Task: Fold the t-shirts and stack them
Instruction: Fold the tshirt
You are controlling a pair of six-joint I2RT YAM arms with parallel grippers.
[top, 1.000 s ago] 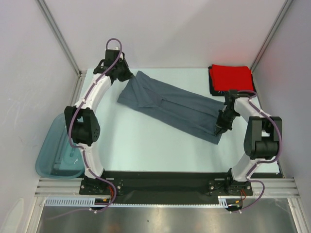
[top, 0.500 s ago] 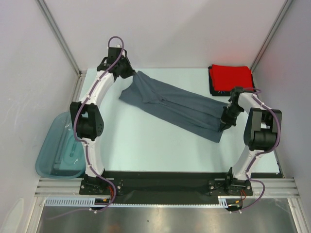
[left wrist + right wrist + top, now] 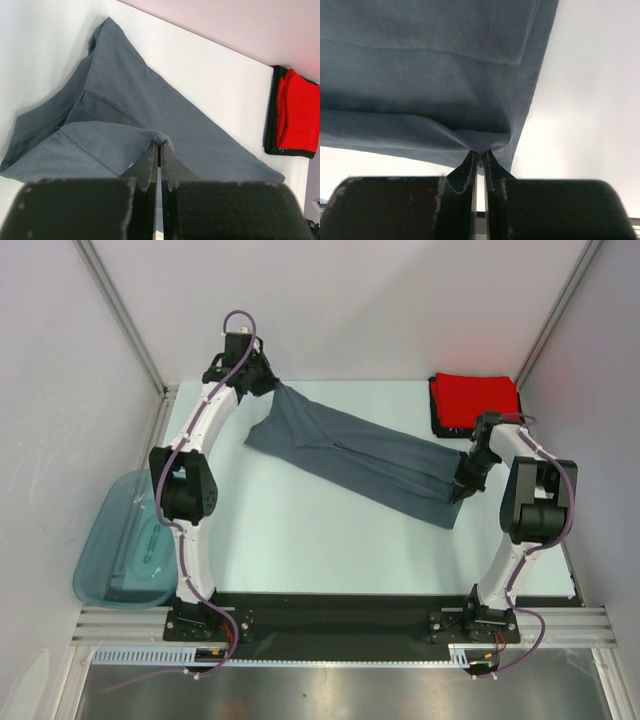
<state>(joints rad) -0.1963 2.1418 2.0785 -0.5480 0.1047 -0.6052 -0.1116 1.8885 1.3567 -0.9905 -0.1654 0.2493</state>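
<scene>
t-shirts (image 3: pixel 360 455) (image 3: pixel 475 395) (image 3: pixel 270 120): 3 | teal tub (image 3: pixel 100 560): 1 | robot arms (image 3: pixel 200 430) (image 3: pixel 535 505): 2

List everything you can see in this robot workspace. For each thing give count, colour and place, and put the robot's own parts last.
slate blue-grey t-shirt: one, blue-grey, stretched diagonally across the table, pinched at both ends
red t-shirt: one, bright red, folded, far right corner, on top of the black one
black t-shirt: one, black, folded, under the red one, only its edges showing
teal plastic tub: one, translucent teal, beyond the table's left edge
table: one, pale, beneath everything
left arm, right arm: two, white with black joints, bases at near edge
left gripper: one, black, shut on the grey shirt's far-left end
right gripper: one, black, shut on its right end
</scene>
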